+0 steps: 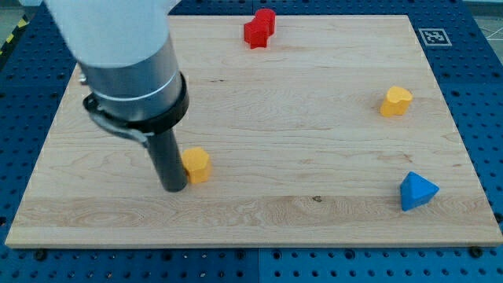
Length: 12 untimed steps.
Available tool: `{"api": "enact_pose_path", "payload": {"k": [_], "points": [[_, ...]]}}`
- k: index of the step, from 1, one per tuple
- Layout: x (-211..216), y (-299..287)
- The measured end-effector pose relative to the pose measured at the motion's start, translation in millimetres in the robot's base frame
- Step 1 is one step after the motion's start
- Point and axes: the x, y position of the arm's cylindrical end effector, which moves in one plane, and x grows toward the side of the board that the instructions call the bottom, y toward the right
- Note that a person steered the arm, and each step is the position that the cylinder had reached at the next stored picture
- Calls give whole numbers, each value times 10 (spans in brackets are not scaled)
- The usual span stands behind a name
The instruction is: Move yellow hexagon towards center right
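Tip touching left side of yellow hexagon, lower left of surface. End effector: plain rod, no jaws to judge.

Bright even lighting, soft faint shadows, sharp focus, no glare

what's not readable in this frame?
- Camera view: left side of the yellow hexagon is hidden behind my rod; whether my tip touches it cannot be told.
- The arm above the grey collar is cut off by the view's top.
- Red block shape: too small to tell.
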Motion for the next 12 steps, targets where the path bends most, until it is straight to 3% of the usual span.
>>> {"api": "enact_pose_path", "payload": {"k": [5,8,9,12], "points": [[-702,549],[-258,600],[-432,657],[-530,1608]]}}
